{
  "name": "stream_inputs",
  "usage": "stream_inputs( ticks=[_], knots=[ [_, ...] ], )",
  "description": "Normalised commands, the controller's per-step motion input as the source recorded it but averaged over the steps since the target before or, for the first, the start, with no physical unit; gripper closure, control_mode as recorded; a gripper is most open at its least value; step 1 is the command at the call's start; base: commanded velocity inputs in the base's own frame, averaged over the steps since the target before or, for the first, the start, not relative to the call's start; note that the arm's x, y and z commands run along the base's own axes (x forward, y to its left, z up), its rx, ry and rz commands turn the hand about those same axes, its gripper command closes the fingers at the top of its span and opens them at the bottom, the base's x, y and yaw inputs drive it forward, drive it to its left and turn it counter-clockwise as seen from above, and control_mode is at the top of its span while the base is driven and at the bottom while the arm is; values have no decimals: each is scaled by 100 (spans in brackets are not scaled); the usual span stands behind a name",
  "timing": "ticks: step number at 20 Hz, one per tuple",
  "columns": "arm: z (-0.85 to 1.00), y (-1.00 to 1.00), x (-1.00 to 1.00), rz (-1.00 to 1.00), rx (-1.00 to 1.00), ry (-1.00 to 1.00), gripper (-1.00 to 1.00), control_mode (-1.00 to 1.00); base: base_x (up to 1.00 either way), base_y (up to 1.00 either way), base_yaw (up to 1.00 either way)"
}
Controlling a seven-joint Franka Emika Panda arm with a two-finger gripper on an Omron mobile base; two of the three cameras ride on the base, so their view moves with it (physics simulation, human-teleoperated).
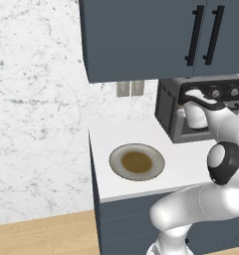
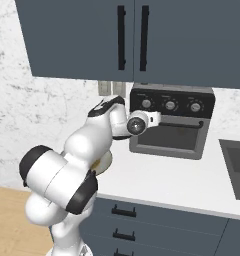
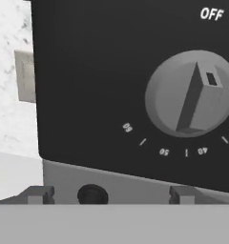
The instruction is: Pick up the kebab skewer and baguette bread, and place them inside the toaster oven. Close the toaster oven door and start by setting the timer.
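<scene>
Toaster oven (image 2: 171, 122): black, on white counter (image 2: 192, 180) under dark cabinets (image 2: 142, 35); door (image 2: 167, 137) shut. Grey plate (image 1: 137, 162): brown centre, left of oven. Gripper (image 2: 154, 118): at the oven's upper left front, finger spread cannot be told. Knob (image 3: 195, 93): grey, marked "OFF", "60", "50", "40".

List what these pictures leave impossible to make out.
- Skewer and bread: the toaster oven door is shut and its window dark, so the inside is hidden.
- Knob scale, hand view: cut off at the right edge.
- Hand, right base view: too small to tell whether it is open or shut.
</scene>
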Motion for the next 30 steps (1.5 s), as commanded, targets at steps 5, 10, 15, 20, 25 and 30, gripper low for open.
stream_inputs(
  ticks=[5,10,15,20,25,30],
  knots=[
    [0,17,5,-2,-12,0,-100,-100,0,0,0],
    [25,0,-3,-3,-9,0,-100,-100,0,0,0],
    [64,0,-16,-2,-7,0,-100,-100,0,0,0],
    [82,0,-20,-1,-5,0,-100,-100,0,0,0],
    [63,0,-46,-5,-4,5,-100,-100,0,0,0],
    [56,0,-59,-8,0,11,-100,-100,0,0,0]
  ],
)
